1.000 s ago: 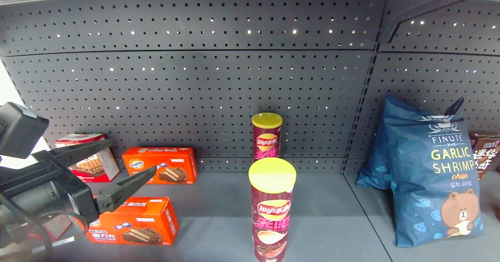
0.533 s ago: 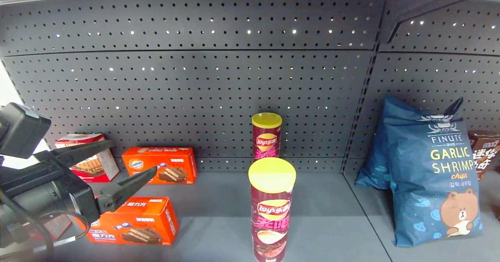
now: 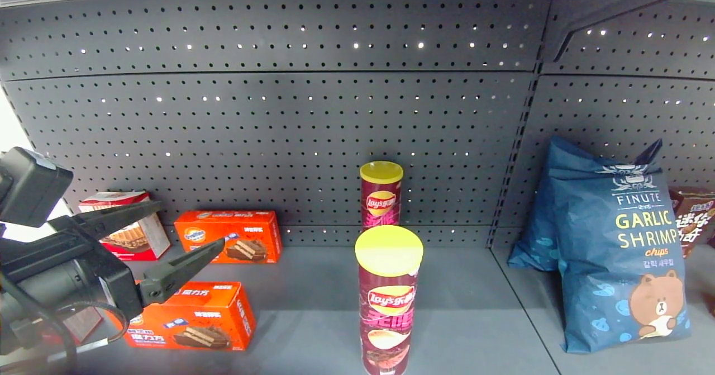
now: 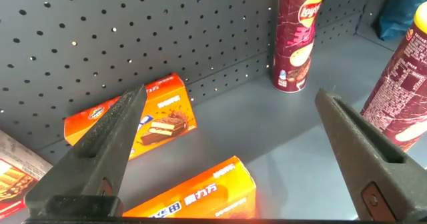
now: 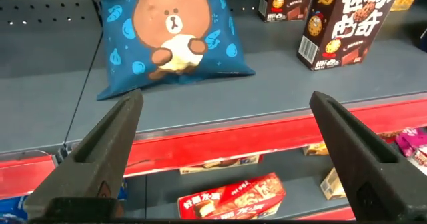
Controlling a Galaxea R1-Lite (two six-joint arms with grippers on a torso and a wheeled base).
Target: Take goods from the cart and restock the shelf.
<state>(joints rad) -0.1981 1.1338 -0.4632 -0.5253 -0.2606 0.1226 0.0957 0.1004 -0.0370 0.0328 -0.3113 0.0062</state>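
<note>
My left gripper (image 3: 190, 224) hangs open and empty at the shelf's left, above the front orange snack box (image 3: 192, 316). A second orange box (image 3: 229, 235) and a red-and-white wafer box (image 3: 131, 229) lie behind it by the pegboard. In the left wrist view the open fingers (image 4: 100, 157) frame both orange boxes (image 4: 143, 117) and the far chip can (image 4: 297, 37). Two maroon chip cans with yellow lids stand mid-shelf, one in front (image 3: 389, 297), one behind (image 3: 381, 193). My right gripper (image 5: 225, 96) is open and empty, low in front of the shelf's red edge (image 5: 267, 141).
A blue chips bag (image 3: 620, 252) leans at the right, with dark brown boxes (image 5: 340, 24) beside it. The grey shelf floor (image 3: 313, 285) is bare between the orange boxes and the cans. A red box (image 5: 233, 194) lies on the shelf below.
</note>
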